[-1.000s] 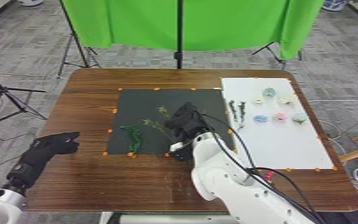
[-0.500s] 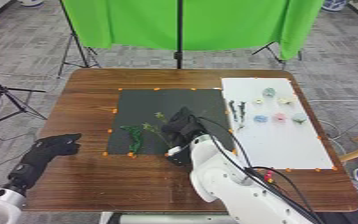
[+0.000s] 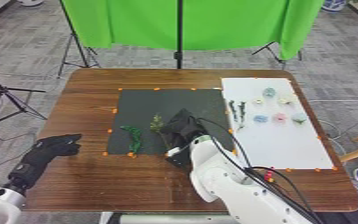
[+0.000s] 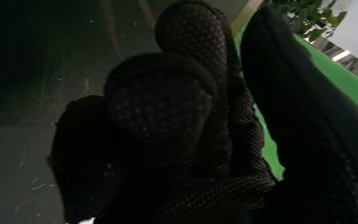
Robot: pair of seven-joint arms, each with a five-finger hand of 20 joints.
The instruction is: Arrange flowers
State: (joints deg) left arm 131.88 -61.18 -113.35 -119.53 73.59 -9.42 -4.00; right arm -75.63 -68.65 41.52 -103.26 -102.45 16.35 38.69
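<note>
My right hand [image 3: 184,127] is over the right part of the black sheet [image 3: 180,97], curled round a thin yellow-green sprig [image 3: 157,123]; its leafy tip sticks out to the hand's left. In the right wrist view, the hand [image 4: 167,110] has bent fingers, and the sprig's stem cannot be made out. A dark green leafy stem [image 3: 135,139] lies at the sheet's left. Several small blossoms, including a pink one [image 3: 279,117] and a blue one [image 3: 261,118], lie on the white sheet [image 3: 286,145] beside two dark stems [image 3: 241,111]. My left hand [image 3: 58,146] hovers left of the black sheet, fingers relaxed.
Orange tape marks edge both sheets on the brown table [image 3: 91,100]. Small red items [image 3: 269,175] lie beside the right forearm, near its cables. Beyond the table hang a green curtain [image 3: 229,25] and tripod stands. Green leaves [image 4: 310,17] appear past the fingers in the right wrist view.
My right hand has shifted slightly down and left. The sprig's tips, spread apart before, now stand close together and a little lower. The left hand has barely moved.
</note>
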